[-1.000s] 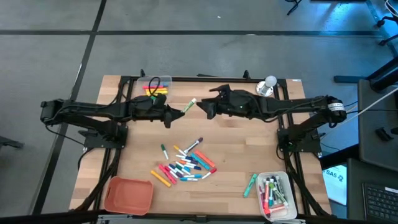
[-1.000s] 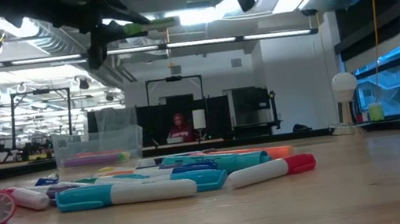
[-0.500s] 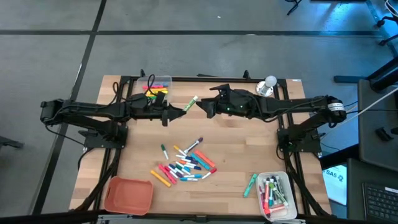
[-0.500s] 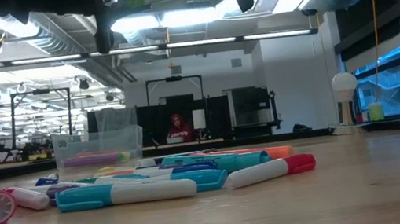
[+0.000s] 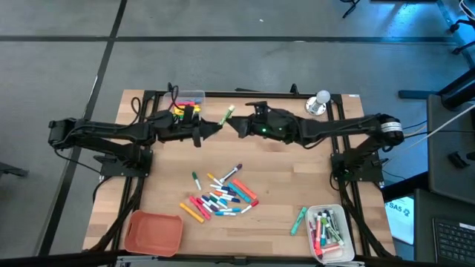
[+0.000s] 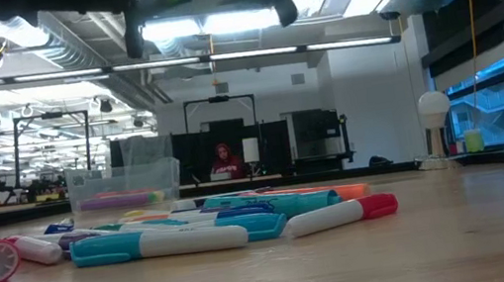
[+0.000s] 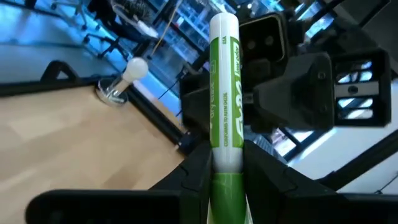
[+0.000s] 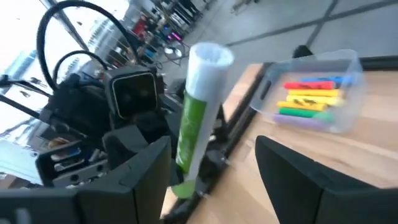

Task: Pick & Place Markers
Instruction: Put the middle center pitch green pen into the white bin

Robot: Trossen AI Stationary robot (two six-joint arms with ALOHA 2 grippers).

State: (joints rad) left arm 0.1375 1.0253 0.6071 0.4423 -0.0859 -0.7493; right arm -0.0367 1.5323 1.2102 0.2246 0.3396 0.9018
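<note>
A marker with a white barrel, a green label and a green end (image 5: 227, 113) is held in the air over the far middle of the table. My left gripper (image 5: 220, 123) is shut on it. In the left wrist view the marker (image 7: 225, 93) points away past that gripper (image 7: 227, 158) toward the right arm. My right gripper (image 5: 236, 124) is open. In its wrist view the fingers of this gripper (image 8: 211, 144) stand apart on either side of the marker (image 8: 198, 112), not touching it. More markers (image 5: 223, 195) lie piled on the table's middle. My left gripper pinches the marker near its green end (image 7: 227, 179) between its two fingers. It comes in roughly level from the table's left, with the fingers lying along the marker. The marker sticks out past the fingertips, white end foremost, and is lifted clear of the table.
A clear bin of markers (image 5: 190, 99) sits at the far left. Another clear bin of markers (image 5: 327, 231) sits near right, with a green marker (image 5: 298, 219) next to it. An orange tray (image 5: 154, 231) is near left. A white globe lamp on a silver base (image 5: 320, 101) stands far right.
My left gripper has lifted the marker a little higher. My right gripper has moved toward the table's left, closing in until its fingers stand around the marker's free end.
</note>
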